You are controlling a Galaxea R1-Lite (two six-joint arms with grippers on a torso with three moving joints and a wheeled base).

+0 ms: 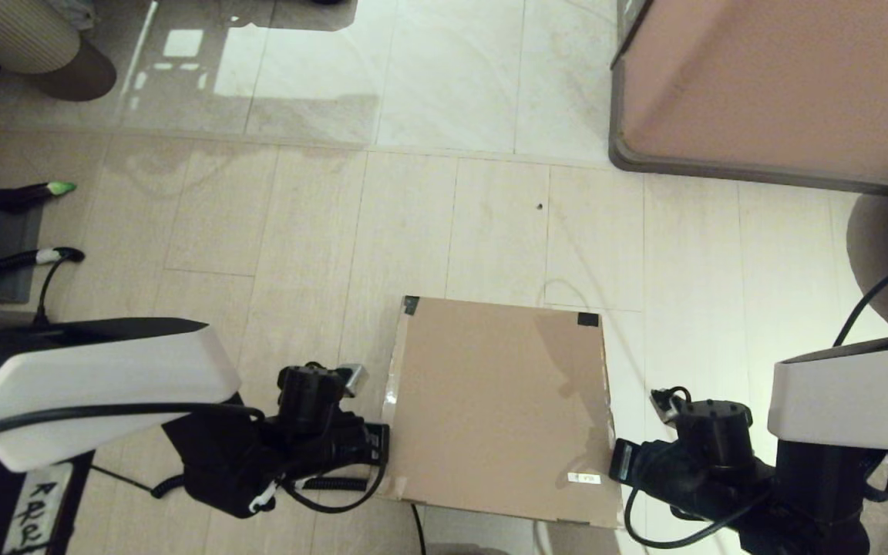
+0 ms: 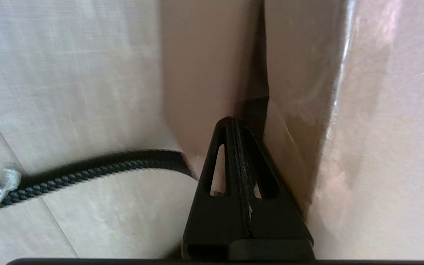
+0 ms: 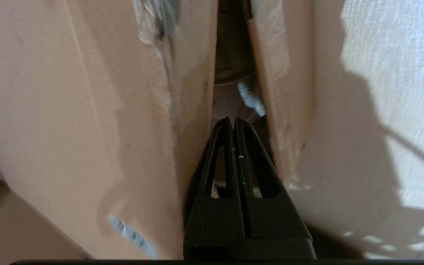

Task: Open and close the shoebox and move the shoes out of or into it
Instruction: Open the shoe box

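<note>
Here the shoebox (image 1: 499, 408) sits on the pale tiled floor (image 1: 321, 231) directly in front of the robot, its brown flap lid lying flat and closed, with dark tape (image 1: 411, 305) on the two far corners and a small white label (image 1: 587, 479) near the close right corner. The shoes are not visible in any view. The left pincer (image 1: 379, 445) is at the box's left side, near the close corner; in the left wrist view its two black fingers (image 2: 219, 154) are pressed together with nothing between them, and the tip (image 2: 230, 119) points into the seam between the lid's side flap and the box wall. The right pincer (image 1: 620, 461) is at the box's right side, just beside the label; in the right wrist view its fingers (image 3: 221, 154) are likewise pressed together and empty, the tip (image 3: 232, 119) pushed into the narrow gap between two cardboard panels at the box's side, where the interior shows through. A coiled black cable (image 2: 98, 167) trails over the floor beside the left arm. Well apart, at the far right, stands a large pinkish-brown block with a grey rim (image 1: 783, 92).
</note>
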